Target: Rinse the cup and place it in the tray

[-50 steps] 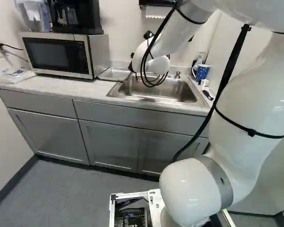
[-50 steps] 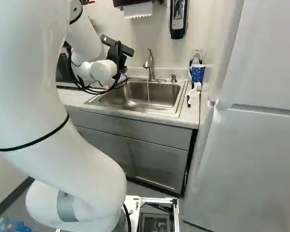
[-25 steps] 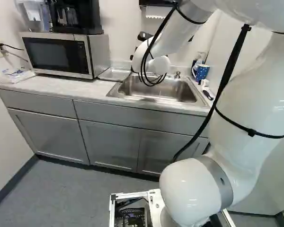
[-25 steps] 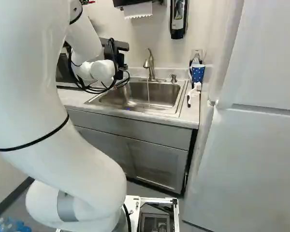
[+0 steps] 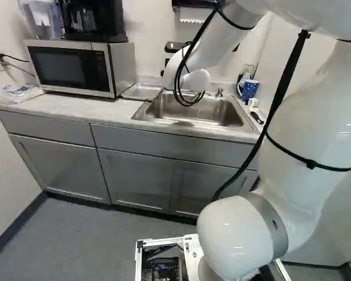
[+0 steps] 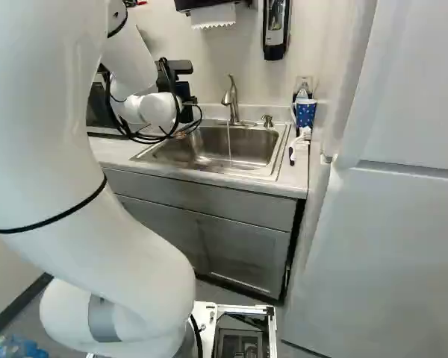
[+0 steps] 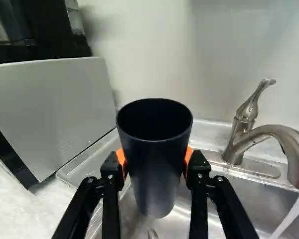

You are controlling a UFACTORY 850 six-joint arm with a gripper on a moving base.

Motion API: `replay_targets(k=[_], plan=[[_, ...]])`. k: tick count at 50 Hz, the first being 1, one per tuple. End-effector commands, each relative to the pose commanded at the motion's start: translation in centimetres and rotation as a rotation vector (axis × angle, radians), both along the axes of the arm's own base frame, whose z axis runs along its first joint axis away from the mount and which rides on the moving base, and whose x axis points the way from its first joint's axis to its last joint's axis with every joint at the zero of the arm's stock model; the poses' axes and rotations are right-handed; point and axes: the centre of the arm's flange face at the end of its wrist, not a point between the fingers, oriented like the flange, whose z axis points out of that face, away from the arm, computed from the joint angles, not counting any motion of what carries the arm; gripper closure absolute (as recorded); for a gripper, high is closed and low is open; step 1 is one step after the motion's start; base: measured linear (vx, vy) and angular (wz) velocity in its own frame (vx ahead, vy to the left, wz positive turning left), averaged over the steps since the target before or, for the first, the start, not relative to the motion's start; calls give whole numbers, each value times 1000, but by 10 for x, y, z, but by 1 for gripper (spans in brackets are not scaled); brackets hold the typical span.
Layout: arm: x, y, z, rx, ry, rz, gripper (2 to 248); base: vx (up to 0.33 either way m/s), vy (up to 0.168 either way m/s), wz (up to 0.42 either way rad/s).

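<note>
Clearly, the gripper [image 6: 185, 92] is closed on the cup [image 7: 157, 169], with orange pads [image 7: 189, 157] pressing its wall from two opposite sides. The cup is plain and dark, its mouth uppermost and facing the wrist camera, its narrower base pointing down. In the wrist view it shows against the edge of the sink [image 7: 256, 199] and part of the tray [image 7: 78, 167]; how high it hangs above them, I cannot tell.

Off to one side of the cup stands the metal faucet [image 7: 234, 144], its curved spout well apart from the cup. A stream of water [image 7: 290, 217] runs from it down into the sink. Beside the faucet, the right base view shows a small pump [image 6: 267, 121] at the sink's back edge.

The tray lies on the counter [image 5: 99, 111] between the sink and the microwave [image 5: 70, 67]. On top of the microwave sit a black coffee maker [image 5: 95, 20] and a clear pitcher [image 5: 41, 16], while a crumpled plastic bag [image 5: 17, 93] lies at its far side. Past the sink's other side, a blue mug with white dots [image 6: 305, 113] stands near a brush [image 6: 300, 142]. Above, paper towel [image 6: 213, 15] hangs from its holder, next to a wall dispenser [image 6: 275, 28].
</note>
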Motion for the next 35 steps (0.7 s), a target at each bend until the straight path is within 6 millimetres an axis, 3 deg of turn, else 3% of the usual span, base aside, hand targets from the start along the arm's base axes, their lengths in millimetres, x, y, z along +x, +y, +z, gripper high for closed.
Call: replay_targets(k=[14, 35], plan=[[9, 12, 0, 0, -1, 21, 125, 0, 0, 0], [43, 40, -1, 1, -8, 61, 125, 0, 0, 0]])
